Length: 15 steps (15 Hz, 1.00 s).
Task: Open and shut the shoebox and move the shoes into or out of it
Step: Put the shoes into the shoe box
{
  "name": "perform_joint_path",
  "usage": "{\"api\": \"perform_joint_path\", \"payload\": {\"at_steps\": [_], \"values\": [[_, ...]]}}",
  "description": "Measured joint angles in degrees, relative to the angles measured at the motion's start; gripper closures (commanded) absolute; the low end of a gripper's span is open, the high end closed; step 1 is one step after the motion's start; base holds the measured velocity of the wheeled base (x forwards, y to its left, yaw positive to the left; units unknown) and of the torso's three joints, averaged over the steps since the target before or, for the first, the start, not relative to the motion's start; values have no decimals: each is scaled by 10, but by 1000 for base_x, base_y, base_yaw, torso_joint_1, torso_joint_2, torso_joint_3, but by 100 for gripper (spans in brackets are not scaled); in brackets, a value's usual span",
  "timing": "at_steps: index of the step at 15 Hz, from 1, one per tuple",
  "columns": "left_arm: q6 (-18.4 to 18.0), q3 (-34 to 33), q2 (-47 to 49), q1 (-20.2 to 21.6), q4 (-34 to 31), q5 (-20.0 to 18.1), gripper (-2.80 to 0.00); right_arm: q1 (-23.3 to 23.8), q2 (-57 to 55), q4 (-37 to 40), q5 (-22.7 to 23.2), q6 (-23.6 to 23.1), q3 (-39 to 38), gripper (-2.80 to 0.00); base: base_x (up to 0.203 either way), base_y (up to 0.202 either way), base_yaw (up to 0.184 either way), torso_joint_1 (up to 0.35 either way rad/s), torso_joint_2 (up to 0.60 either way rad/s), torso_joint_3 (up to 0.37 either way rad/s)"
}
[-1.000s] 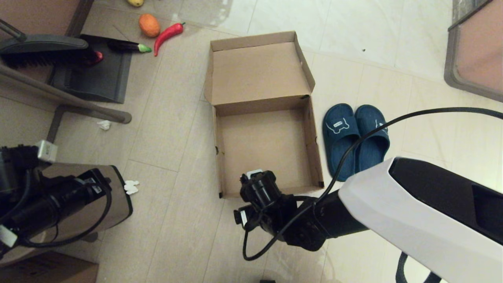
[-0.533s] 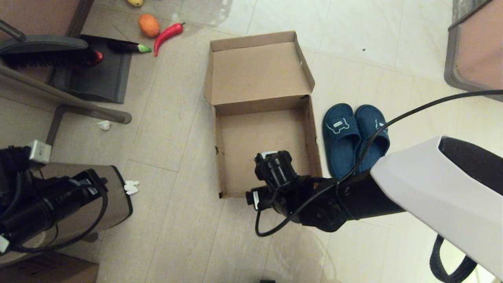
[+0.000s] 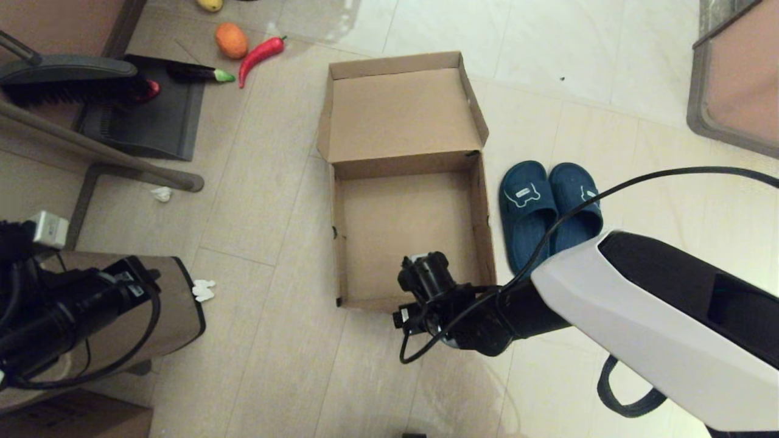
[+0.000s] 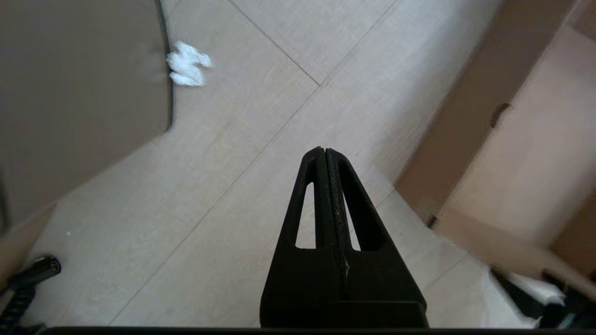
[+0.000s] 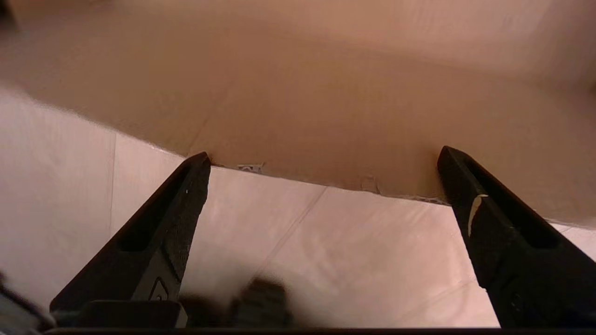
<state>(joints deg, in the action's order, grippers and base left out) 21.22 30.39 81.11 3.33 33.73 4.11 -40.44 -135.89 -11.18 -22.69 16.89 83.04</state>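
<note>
The shoebox [image 3: 406,182] lies on the floor with its lid folded back flat and nothing inside. The two navy shoes [image 3: 548,207] stand side by side on the floor just right of it, white emblems on the straps. My right gripper [image 3: 426,277] is low at the box's near wall. In the right wrist view it [image 5: 323,156] is open wide, facing the brown shoebox wall [image 5: 326,116], with bare floor between the fingers. My left gripper [image 4: 322,151] is shut and empty, parked left of the box above the floor.
A brown trash bin [image 3: 176,304] sits under my left arm. White tissue scraps [image 3: 204,289] lie beside it. A black dustpan and brush [image 3: 122,91], toy vegetables [image 3: 243,48] and a chair leg [image 3: 122,161] are at the far left. A furniture corner [image 3: 730,79] stands far right.
My right gripper has shifted right along the box's near wall, going over the box floor and then back towards its near edge. The box and shoes stay put.
</note>
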Motion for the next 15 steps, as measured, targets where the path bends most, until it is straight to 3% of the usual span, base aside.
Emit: {"api": "perform_joint_path", "payload": {"at_steps": [8,15], "values": [[0,-2,1,0,0,-2,0,-5,31,43,1,4,-31,-280,0,0,0,0,0,0],[0,-6,-7,0,-2,0,0,6,24,42,-3,4,33,-280,0,0,0,0,0,0]]}}
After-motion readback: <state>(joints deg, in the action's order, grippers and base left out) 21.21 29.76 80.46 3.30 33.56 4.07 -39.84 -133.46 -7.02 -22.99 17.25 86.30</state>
